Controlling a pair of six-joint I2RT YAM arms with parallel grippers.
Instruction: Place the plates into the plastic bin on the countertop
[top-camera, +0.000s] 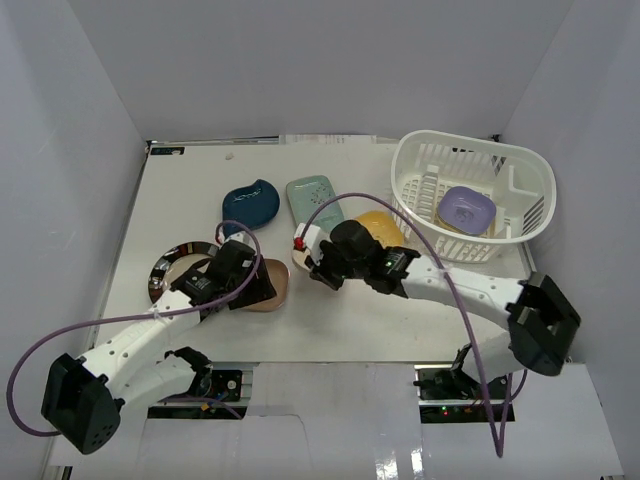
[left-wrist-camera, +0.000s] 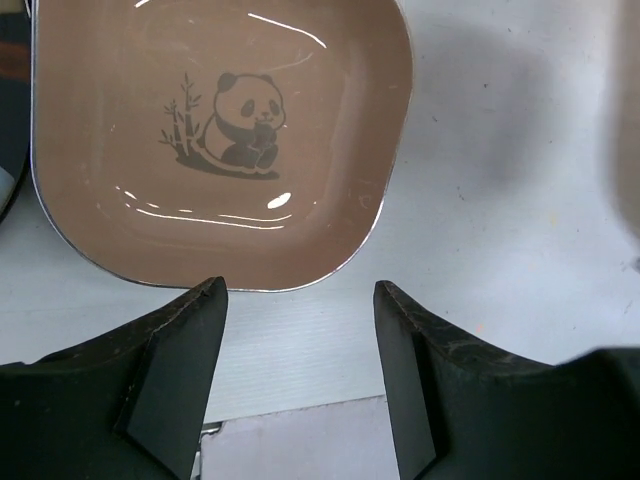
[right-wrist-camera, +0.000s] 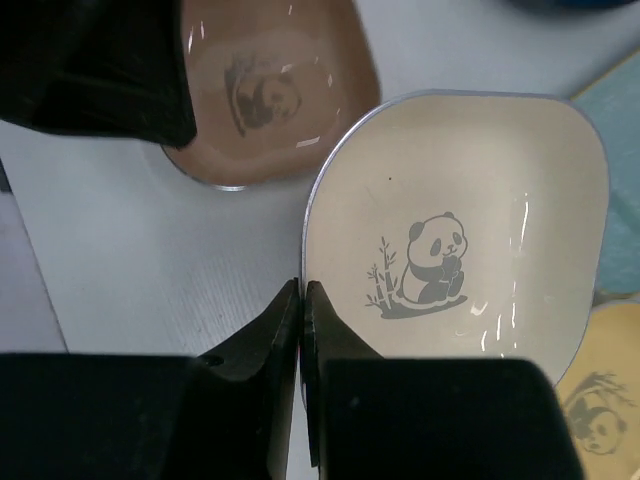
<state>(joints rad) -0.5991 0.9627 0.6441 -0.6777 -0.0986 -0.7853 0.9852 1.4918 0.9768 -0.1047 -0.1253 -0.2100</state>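
Observation:
My right gripper (right-wrist-camera: 302, 290) is shut on the near rim of a cream panda plate (right-wrist-camera: 460, 220); from above, this gripper (top-camera: 318, 268) sits at the table's middle. My left gripper (left-wrist-camera: 300, 295) is open, and the near edge of a pink-tan panda plate (left-wrist-camera: 220, 140) lies just beyond its fingertips (left-wrist-camera: 195, 330). The white slotted plastic bin (top-camera: 520, 175) stands at the far right with a lavender plate (top-camera: 466, 210) inside. On the countertop (top-camera: 180, 190) lie a dark teal leaf plate (top-camera: 251, 203), a pale green rectangular plate (top-camera: 313, 200), a yellow plate (top-camera: 380, 225) and a round dark-rimmed plate (top-camera: 170, 268).
The two grippers work close together; the left one (right-wrist-camera: 90, 60) shows dark in the right wrist view beside the pink-tan plate (right-wrist-camera: 270, 110). The table's near edge (left-wrist-camera: 300, 415) runs just under the left fingers. White walls enclose the countertop on three sides.

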